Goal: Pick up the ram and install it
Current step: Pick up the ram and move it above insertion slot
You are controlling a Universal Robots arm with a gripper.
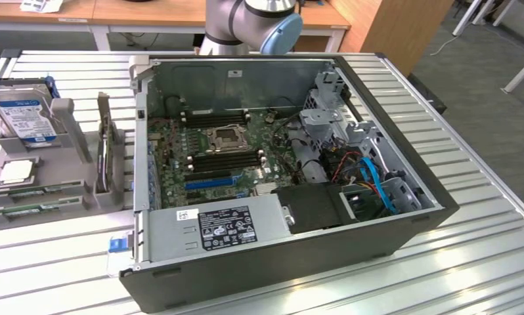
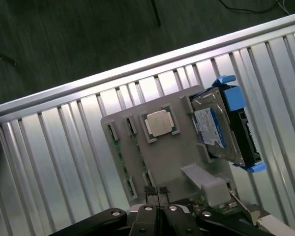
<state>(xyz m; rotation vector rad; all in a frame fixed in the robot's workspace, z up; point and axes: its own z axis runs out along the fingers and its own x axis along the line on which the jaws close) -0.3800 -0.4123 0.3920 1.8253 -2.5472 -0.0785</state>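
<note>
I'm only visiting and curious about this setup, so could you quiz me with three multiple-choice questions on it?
1. Where is the grey parts tray relative to the computer case in the exterior view?
A. On the exterior view's left of it
B. Inside it
C. On the exterior view's right of it

2. What colour is the bracket around the hard drive?
A. Red
B. Blue
C. Yellow

3. In what state is the claw?
A. Wide open
B. Shut, with nothing in it
C. Shut on the hard drive

Answers:
1. A, because the tray sits on the slatted table beside the case's left wall.
2. B, because blue plastic shows at both ends of the drive.
3. B, because the wrist view shows it closed up empty, while a ram lies in the tray.
</note>
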